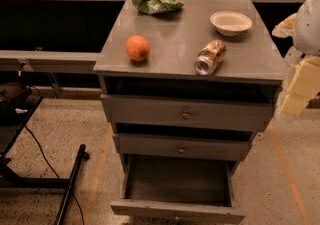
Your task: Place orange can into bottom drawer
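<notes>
The orange can [210, 56] lies on its side on the grey cabinet top [175, 39], right of centre near the front edge, silver end facing front-left. The bottom drawer [177, 210] is pulled out and open, its inside bare. My gripper [298, 86] is at the right edge of the view, beside the cabinet's right side, well apart from the can and holding nothing I can see.
A round orange fruit [137, 48] sits left of the can. A white bowl [231, 22] and a green chip bag [155, 3] lie at the back of the top. Two shallower knobbed drawers [186, 114] are above. A black stand and cable [70, 184] are on the floor, left.
</notes>
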Robot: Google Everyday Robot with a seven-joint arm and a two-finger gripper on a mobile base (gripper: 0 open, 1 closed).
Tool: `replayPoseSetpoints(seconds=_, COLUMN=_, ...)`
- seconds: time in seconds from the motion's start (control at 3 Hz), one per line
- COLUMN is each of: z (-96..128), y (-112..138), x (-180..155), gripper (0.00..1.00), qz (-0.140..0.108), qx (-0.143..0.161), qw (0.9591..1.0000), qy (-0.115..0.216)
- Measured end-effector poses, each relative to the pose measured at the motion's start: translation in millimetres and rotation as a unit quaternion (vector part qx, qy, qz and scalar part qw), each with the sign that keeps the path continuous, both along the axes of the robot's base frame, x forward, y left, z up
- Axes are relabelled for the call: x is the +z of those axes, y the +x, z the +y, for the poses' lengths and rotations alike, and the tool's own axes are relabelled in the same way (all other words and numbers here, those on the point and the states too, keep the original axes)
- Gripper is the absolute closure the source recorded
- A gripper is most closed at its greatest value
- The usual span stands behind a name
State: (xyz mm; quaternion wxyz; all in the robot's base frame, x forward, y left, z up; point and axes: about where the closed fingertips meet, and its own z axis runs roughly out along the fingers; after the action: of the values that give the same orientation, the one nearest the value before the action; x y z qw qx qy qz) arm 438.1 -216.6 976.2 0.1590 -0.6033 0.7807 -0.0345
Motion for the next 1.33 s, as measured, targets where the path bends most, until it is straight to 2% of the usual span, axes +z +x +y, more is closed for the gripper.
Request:
replayPoseSetpoints(seconds=0.33, z=0.0, y=0.0, x=0.0, gripper=0.0, qz=0.0, qx=0.0, qw=1.0, qy=0.0)
replayPoseSetpoints(seconds=0.67, z=-3.2, y=18.7, x=-5.8, gripper=0.0, qz=-0.011, qx=0.024, qw=0.9996, qy=-0.011)
replayPoseSetpoints(seconds=1.0, z=-13.5, y=68.6, x=-19.7, gripper=0.0, qz=-0.015, qx=0.086, qw=0.9958, qy=-0.026)
replayPoseSetpoints(seconds=1.33, z=-6.7, y=123.3, x=-25.7, gripper=0.0, qz=-0.019, qx=0.179, qw=0.9821, qy=-0.058)
